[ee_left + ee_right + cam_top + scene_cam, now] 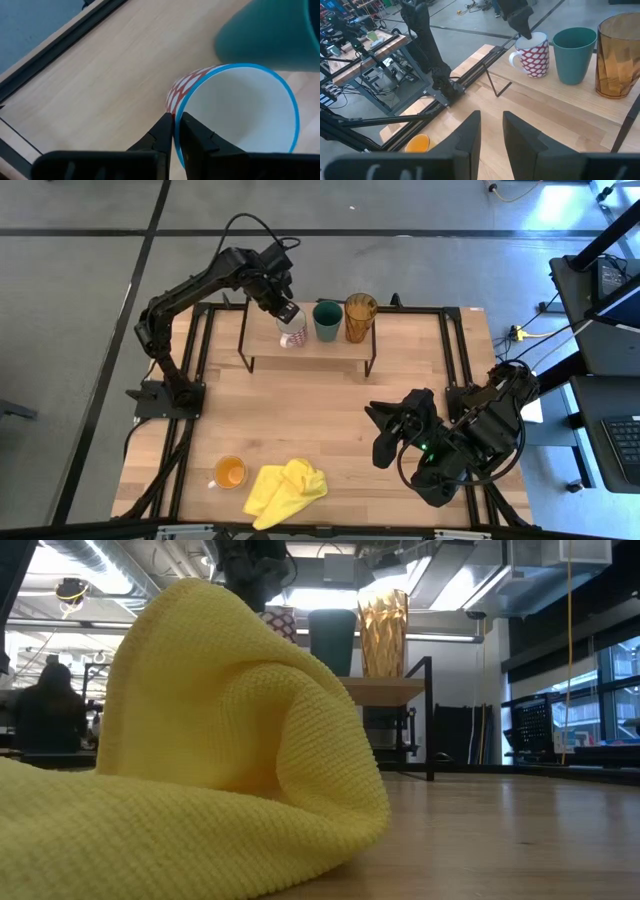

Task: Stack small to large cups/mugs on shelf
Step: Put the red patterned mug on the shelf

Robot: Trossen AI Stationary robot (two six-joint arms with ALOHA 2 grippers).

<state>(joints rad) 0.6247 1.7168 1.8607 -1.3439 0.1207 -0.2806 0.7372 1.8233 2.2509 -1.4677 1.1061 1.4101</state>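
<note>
I have the left end effector [288, 312] over the shelf [330, 350], right at the white mug with the red lattice pattern [534, 55], and through the left wrist camera I see my two dark fingers [162, 134] pinching the mug's blue rim between them, one inside the wall, one outside, clamped on that mug. The mug stands upright at the left end of the shelf, which sits along the far edge of the worktop [330, 420]. Just beside it, in the middle of the shelf, stands the dark green cup [327, 320], and next along is the amber tumbler [360, 317], so three vessels line the board. The small orange mug [229, 473] is down at the near left corner of the worktop, well apart from the shelf, with the yellow cloth [285, 490] bunched just beside it along the near edge; that cloth fills most of my low camera. My right end effector [383, 423] waits near the worktop's right edge, its fingers [470, 132] standing apart with nothing between them, pointing across toward the shelf.
</note>
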